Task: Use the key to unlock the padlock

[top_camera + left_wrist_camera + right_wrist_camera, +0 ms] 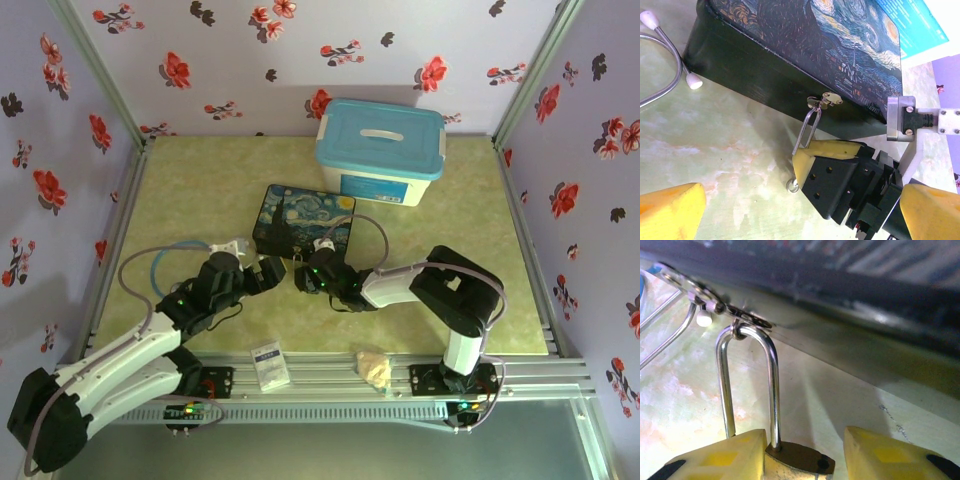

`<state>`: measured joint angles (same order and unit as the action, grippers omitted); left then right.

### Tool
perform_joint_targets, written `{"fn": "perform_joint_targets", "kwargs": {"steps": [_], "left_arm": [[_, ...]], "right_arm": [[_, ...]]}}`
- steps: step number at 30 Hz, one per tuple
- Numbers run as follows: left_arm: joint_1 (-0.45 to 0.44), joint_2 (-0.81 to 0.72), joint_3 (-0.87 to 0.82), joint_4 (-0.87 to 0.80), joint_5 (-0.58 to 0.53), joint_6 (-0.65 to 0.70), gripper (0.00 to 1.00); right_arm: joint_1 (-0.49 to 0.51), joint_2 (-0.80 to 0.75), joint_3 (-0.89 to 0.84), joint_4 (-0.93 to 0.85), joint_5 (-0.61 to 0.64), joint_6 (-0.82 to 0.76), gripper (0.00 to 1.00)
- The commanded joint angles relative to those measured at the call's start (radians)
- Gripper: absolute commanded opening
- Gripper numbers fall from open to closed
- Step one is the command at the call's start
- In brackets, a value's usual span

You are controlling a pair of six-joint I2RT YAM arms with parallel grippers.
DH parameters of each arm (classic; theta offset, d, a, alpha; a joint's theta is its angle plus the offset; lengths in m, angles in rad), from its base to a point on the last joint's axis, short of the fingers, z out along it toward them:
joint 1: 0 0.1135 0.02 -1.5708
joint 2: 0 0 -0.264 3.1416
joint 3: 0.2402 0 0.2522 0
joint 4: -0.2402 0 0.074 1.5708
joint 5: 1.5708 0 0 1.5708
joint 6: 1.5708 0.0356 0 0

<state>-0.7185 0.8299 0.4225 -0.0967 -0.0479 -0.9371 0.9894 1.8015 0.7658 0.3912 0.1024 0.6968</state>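
The brass padlock [795,462] hangs by its silver shackle [747,385] from the hasp [826,100] on the front of the Starry Night box [303,220]. My right gripper [805,432] straddles the padlock body: the left finger touches it, the right finger [890,455] stands apart from it. One shackle leg enters the body's top; beside it is an empty hole, and the other leg runs down behind the left finger. A small silver ring [791,186] pokes out under the right gripper's finger [827,150]; the key is hidden. My left gripper [803,190] is wide open just left of it.
A white bin with a blue lid [380,150] stands behind the box. A stethoscope tube [170,262] loops at the left, its white ear tips [694,82] near the box's corner. A white card [270,365] and a yellowish lump [375,368] lie at the near edge.
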Motion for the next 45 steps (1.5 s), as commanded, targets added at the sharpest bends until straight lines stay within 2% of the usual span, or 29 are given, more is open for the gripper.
{"fn": "perform_joint_targets", "kwargs": {"steps": [1,5,11,18,22,28,34,39,45], "left_arm": [[0.01,0.009,-0.002,0.028,-0.003,-0.003,1.0],[0.014,0.012,0.001,0.03,-0.003,0.006,1.0],[0.054,0.035,0.049,-0.005,-0.005,0.063,1.0],[0.107,0.163,0.195,-0.051,-0.004,0.201,1.0],[0.147,0.246,0.265,-0.053,-0.004,0.277,1.0],[0.209,0.388,0.345,-0.011,-0.032,0.369,1.0],[0.215,0.575,0.462,-0.01,-0.033,0.471,0.99],[0.216,0.677,0.51,-0.024,-0.064,0.538,0.91],[0.215,0.749,0.538,0.003,-0.043,0.603,0.83]], "right_arm": [[0.015,0.047,-0.019,-0.044,-0.027,0.03,0.42],[0.017,0.041,-0.022,-0.048,-0.029,0.046,0.35],[0.015,0.012,-0.072,0.022,-0.017,0.107,0.31],[0.014,0.013,-0.148,0.17,0.002,0.195,0.22],[0.012,0.006,-0.167,0.19,0.008,0.201,0.19],[0.006,-0.027,-0.217,0.223,0.058,0.254,0.19],[0.006,-0.018,-0.257,0.28,0.097,0.372,0.21],[0.009,0.033,-0.303,0.431,0.121,0.467,0.2],[0.031,0.079,-0.303,0.496,0.176,0.537,0.2]]}}
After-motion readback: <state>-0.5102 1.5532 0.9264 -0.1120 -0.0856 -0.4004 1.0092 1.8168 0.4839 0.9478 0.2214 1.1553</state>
